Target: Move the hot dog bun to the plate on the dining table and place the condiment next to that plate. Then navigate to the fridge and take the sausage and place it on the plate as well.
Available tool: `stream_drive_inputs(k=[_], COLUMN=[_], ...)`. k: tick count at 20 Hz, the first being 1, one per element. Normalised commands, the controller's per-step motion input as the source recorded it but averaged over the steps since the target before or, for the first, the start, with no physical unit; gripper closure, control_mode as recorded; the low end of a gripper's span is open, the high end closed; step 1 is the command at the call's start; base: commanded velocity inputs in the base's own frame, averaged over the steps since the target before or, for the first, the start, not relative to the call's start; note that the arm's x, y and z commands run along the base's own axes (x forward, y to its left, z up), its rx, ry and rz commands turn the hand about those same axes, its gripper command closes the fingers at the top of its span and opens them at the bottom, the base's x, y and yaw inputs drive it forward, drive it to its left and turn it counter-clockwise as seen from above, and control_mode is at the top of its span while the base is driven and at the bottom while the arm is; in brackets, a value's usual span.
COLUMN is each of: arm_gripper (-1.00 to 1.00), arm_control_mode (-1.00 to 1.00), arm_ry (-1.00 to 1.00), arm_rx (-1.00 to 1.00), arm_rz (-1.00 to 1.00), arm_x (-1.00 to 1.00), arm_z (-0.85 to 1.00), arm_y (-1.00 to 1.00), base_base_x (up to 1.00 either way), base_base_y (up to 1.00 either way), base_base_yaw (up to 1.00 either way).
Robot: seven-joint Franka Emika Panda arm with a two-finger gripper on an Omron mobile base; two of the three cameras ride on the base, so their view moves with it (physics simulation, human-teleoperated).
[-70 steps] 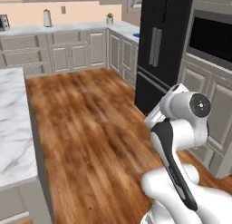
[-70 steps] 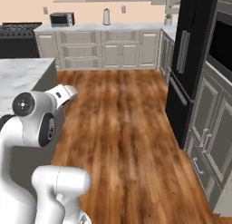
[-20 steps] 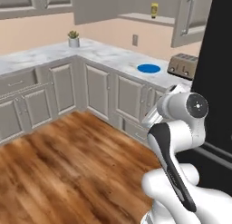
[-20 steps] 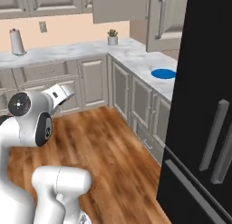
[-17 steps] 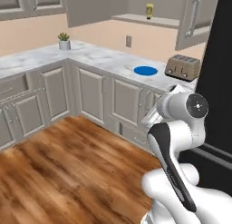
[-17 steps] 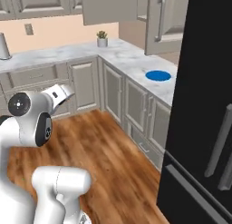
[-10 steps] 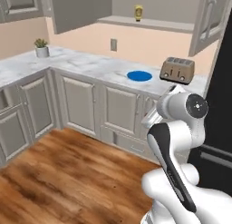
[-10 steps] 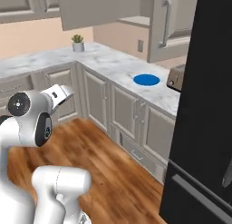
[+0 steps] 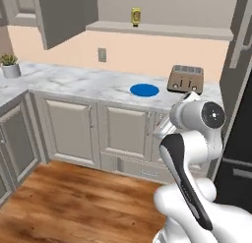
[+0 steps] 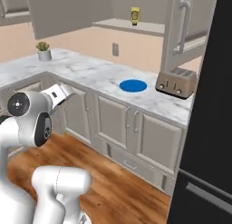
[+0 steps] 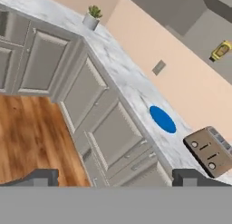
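Observation:
The fridge (image 9: 237, 153) is the tall black mass at the right edge of the left base view, and it covers the right side (image 10: 205, 141) of the right base view. Its doors look closed. My gripper (image 11: 115, 177) is open with nothing between its fingertips (image 11: 43, 175). It is folded in close to the arm and looks across the floor at the wall counter. The hot dog bun, the dining table with its plate, and the sausage are out of view.
A marble wall counter (image 9: 74, 82) carries a plain blue plate (image 9: 144, 90), a toaster (image 9: 186, 78) and a potted plant (image 9: 10, 66). A yellow bottle (image 10: 135, 14) stands on the wall shelf above. Grey cabinets (image 10: 115, 123) run below, with wood floor (image 9: 74, 202) in front.
The whole picture has swung, so the base has turned. The counter with the blue plate and toaster is now closer and more central, and the fridge fills the right side. The gripper stays open.

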Motion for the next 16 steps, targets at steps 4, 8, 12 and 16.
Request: stream_drive_inputs(k=[4,8,12,16], arm_gripper=[-1.0,-1.0,-1.0,-1.0], arm_control_mode=[1.0,1.0,1.0,1.0], arm_ry=[0.0,0.0,0.0,0.0], arm_rx=[0.0,0.0,0.0,0.0], arm_rz=[0.0,0.0,0.0,0.0], arm_x=[0.0,0.0,0.0,0.0], arm_z=[0.0,0.0,0.0,0.0], arm_y=[0.0,0.0,0.0,0.0], base_base_x=[0.78,0.76,0.73,0.67], base_base_y=[0.34,0.37,0.45,0.58], base_base_yaw=[-0.44,-0.39,-0.29,-0.32])
